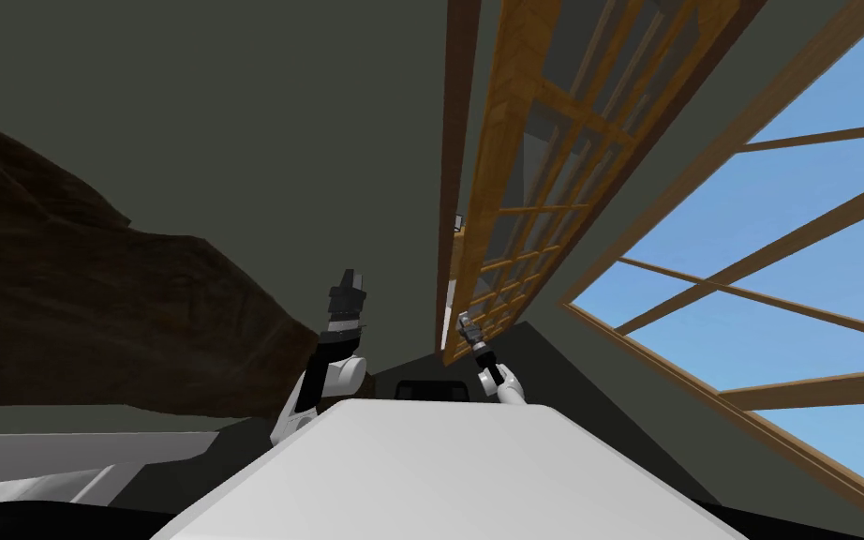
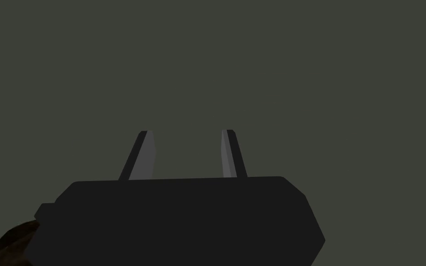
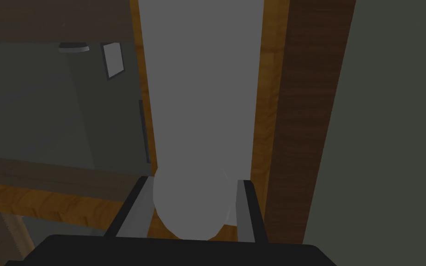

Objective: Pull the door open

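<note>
Seemingly gripped, grey door handle (image 3: 200,92) sat between R claw (image 3: 194,180) fingers, which pressed its rounded end. Wood-lattice glazed door (image 1: 517,141) stood ahead-right, edge beside dark brown frame (image 3: 309,115). L claw (image 2: 186,131) was raised left of it, released.

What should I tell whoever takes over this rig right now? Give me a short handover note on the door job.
Right claw: shut on the grey door handle, fingers pressing its sides.
Left claw: open, holding nothing, facing a plain dark wall.
Wooden glazed door: its edge lies close beside the dark brown frame; I cannot tell whether it has opened at all.
Done: handle grasped.
Left: pull the door open, then let go.
</note>
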Tool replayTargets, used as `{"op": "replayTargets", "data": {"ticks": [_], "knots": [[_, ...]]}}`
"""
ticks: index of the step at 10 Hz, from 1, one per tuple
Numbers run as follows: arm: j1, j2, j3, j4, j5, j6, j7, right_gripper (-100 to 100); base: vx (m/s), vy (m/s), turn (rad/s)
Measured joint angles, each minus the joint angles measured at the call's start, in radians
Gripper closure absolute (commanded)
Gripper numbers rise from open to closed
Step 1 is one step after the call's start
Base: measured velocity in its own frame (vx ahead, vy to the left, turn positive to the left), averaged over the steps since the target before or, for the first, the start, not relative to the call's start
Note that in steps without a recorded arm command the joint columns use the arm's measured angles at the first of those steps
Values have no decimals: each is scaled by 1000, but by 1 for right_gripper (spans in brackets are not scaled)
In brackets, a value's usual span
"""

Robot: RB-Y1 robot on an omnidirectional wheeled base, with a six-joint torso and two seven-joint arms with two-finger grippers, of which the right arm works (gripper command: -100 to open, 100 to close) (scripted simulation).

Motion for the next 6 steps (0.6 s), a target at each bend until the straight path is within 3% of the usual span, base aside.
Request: {"op": "replayTargets", "data": {"ticks": [1,3,4,5,6], "knots": [[-7,-7,-2,10,-4,-3,-5,100,-186,-11,2],[5,-11,-3,-19,-6,13,-16,100,-76,-27,4],[-15,-14,-10,25,-12,-7,-6,100,-77,-30,40],[1,-15,-5,-7,-10,-1,-15,100,-162,-19,37],[-7,-16,-4,-6,-12,-3,-20,100,-171,-12,42]]}}
